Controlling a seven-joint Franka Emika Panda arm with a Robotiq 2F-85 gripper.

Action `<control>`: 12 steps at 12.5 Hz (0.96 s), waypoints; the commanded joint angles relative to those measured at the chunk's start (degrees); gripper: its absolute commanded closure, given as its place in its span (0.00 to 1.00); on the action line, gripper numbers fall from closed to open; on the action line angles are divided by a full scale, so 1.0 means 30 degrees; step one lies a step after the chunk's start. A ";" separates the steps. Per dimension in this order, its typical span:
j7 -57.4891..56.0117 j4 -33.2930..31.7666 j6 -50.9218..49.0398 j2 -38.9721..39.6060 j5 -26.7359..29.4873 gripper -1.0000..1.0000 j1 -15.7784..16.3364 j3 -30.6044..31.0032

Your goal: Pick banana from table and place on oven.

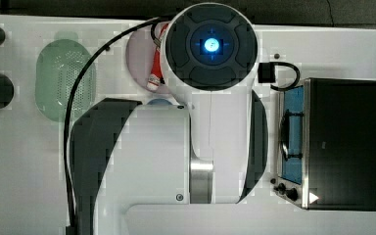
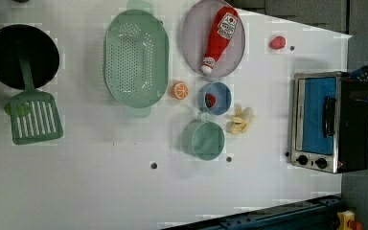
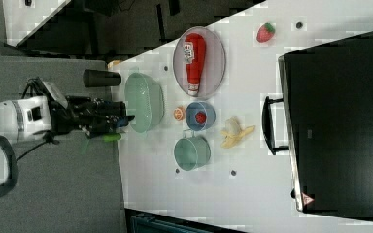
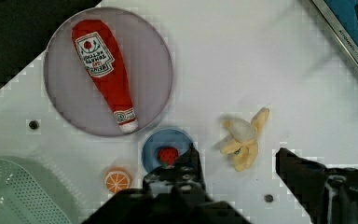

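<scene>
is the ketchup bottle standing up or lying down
Lying down. The ketchup bottle rests flat on its side across the round plate, its label facing up and its white cap end pointing toward the blue bowl.

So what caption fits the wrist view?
Open pincer above a peeled banana lying on the white table.

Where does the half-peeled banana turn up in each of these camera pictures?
Top view: no banana to point to; the arm covers the middle of the table.
Left view: banana, between the blue bowl and the oven.
Right view: banana, again between blue bowl and oven.
Wrist view: banana, beside the blue bowl, ahead of the open gripper.
Shared landmark: the blue bowl with a strawberry.
</scene>
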 commanded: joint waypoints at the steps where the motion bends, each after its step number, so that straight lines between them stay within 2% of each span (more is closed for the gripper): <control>1: 0.2375 -0.5770 -0.2698 -0.8692 -0.0285 0.21 -0.0487 -0.0333; 3: 0.2375 -0.5899 -0.2703 -0.8697 -0.0285 0.00 -0.0487 -0.0334; 7: 0.2375 -0.6500 -0.2273 -0.8341 -0.0285 0.00 -0.0487 -0.0320; 12: 0.2375 -0.8904 0.2192 -0.6433 -0.0285 0.00 -0.0484 -0.0262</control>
